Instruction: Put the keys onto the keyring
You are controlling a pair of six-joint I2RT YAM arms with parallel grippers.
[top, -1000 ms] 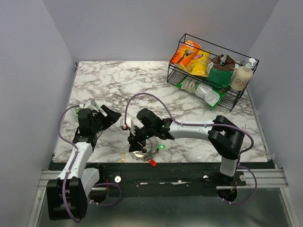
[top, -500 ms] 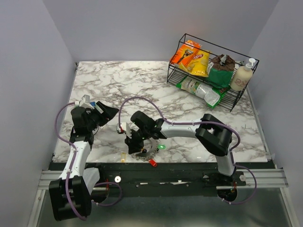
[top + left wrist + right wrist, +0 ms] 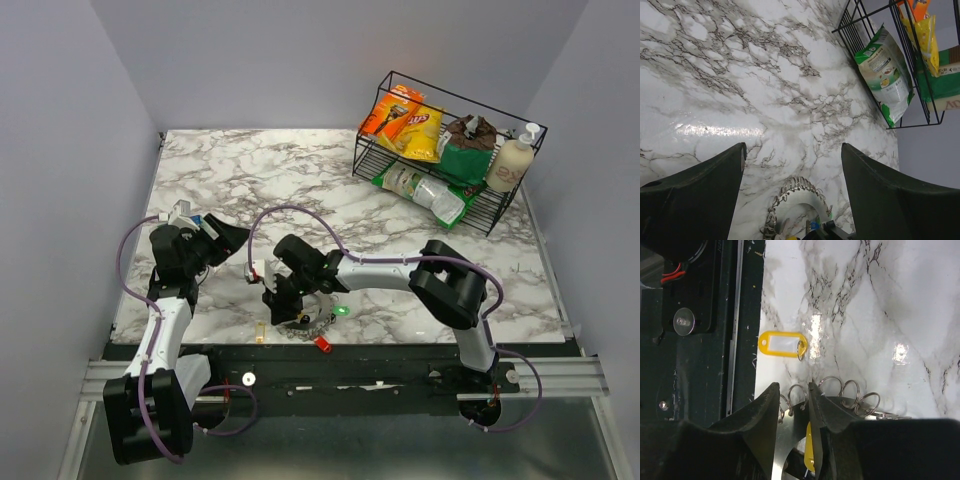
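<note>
The keyring (image 3: 305, 328) lies flat on the table (image 3: 250, 170) at its near edge, just ahead of the arm bases. In the left wrist view (image 3: 800, 182) its chain-like arc shows between the fingers, further off. Three keys lie loose around it: a yellow one (image 3: 781, 344) to its left, a green one (image 3: 341, 310) to its right and a red one (image 3: 323, 343) at the very edge. A second yellow one is on the ring.

My right gripper (image 3: 283, 312) is down on the ring's left side. From its wrist camera the jaws stand narrowly apart with one small loop between them (image 3: 794, 390) — I cannot tell whether they pinch it. More loops fan out to the right (image 3: 850, 390).

My left gripper (image 3: 235, 238) hangs released above bare marble to the left, well apart from the ring — nothing between its fingers (image 3: 700, 185).

The wire rack (image 3: 356, 155) of snack bags sits in the far right corner.
</note>
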